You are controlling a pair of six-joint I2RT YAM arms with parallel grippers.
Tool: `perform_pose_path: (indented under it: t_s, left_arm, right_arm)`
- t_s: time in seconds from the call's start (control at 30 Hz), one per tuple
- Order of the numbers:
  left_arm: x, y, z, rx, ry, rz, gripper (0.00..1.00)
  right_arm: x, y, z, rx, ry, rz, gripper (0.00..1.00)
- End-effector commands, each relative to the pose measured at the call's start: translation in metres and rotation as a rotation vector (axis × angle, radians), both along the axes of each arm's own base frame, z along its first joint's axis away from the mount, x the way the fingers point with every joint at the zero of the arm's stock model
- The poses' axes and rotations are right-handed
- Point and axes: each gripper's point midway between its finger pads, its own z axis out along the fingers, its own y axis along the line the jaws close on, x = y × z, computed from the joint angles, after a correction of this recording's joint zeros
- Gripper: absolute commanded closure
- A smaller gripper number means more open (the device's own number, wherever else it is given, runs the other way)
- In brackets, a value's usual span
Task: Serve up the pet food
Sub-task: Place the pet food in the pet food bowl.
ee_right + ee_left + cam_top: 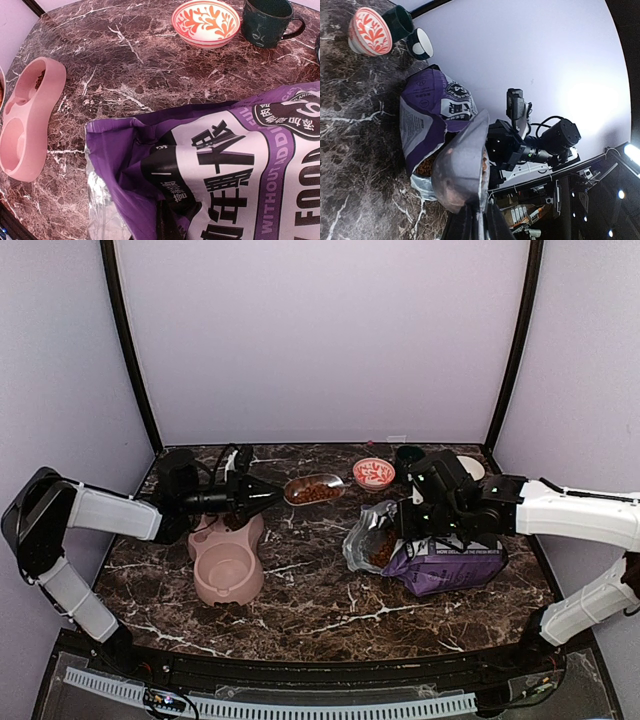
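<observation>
my left gripper [268,497] clamps pet food [313,493] scoop [336,480] by pink bowl [203,590] rim | right gripper [402,530] pinches bag [455,565] edge, open marble [320,595] between

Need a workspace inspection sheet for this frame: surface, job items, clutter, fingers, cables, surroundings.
Surface: dark marbled table, white veins.
Job's things: pet food in the scoop; more in the open purple bag; pink double bowl has a few pellets in its far cup.
Clutter: red-patterned bowl, green mug, second cup.
Grippers: left gripper fingers shut on scoop handle; right gripper shut on bag top.
Cables: black loop by left wrist.
Surroundings: lilac walls, black frame posts.
</observation>
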Motion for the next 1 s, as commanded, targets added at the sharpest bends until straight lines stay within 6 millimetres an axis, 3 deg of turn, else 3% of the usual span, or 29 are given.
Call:
perform_pose_path:
  t_s: [0.0,0.83,0.97]
  left_arm:
    - [0.0,0.025,0.003,0.033,-0.05,0.045,1.0]
    - [0.017,0.179,-0.031,0.109,0.052,0.472,1.0]
    - [0.016,0.192,-0.039,0.121,0.079,0.513,1.0]
  right_arm:
    - [0.019,-0.014,0.004,-0.018,-0.049,-0.07,1.0]
    - [0.021,-0.012,-0.001,-0.01,-0.04,-0.057,1.0]
    - [0.021,-0.011,0.0,-0.005,-0.039,-0.053,1.0]
